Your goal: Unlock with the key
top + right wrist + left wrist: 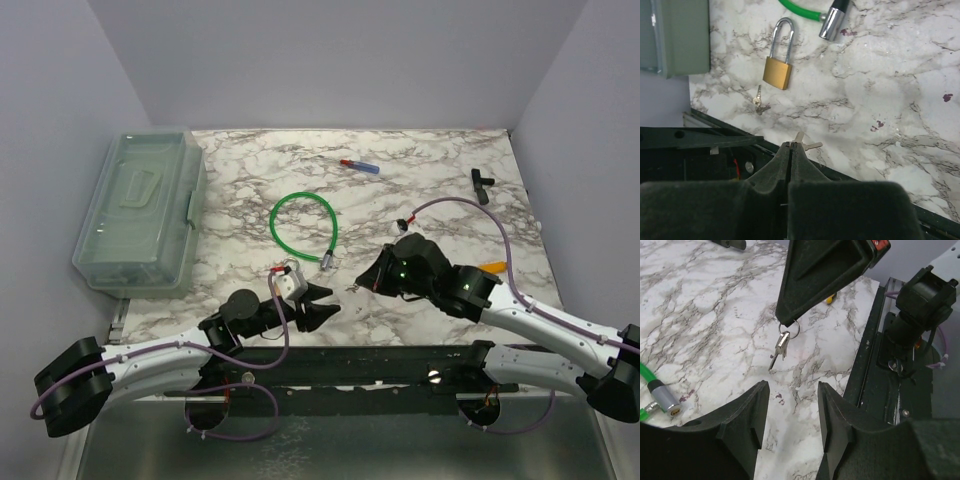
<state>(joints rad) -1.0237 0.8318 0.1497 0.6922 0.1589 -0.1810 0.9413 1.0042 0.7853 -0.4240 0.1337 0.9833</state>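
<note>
Right pincer (791,146) clamped together on keys (781,346), dangling below its tips over counter (715,315). Left pincer (792,407) apart, empty, facing keys. Padlock (778,65) flat on counter, ahead-left of right pincer.

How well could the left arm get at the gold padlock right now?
Probably yes: the padlock lies on bare marble with nothing on it, and the left end effector is open and empty, though aimed at the hanging keys instead.
</note>
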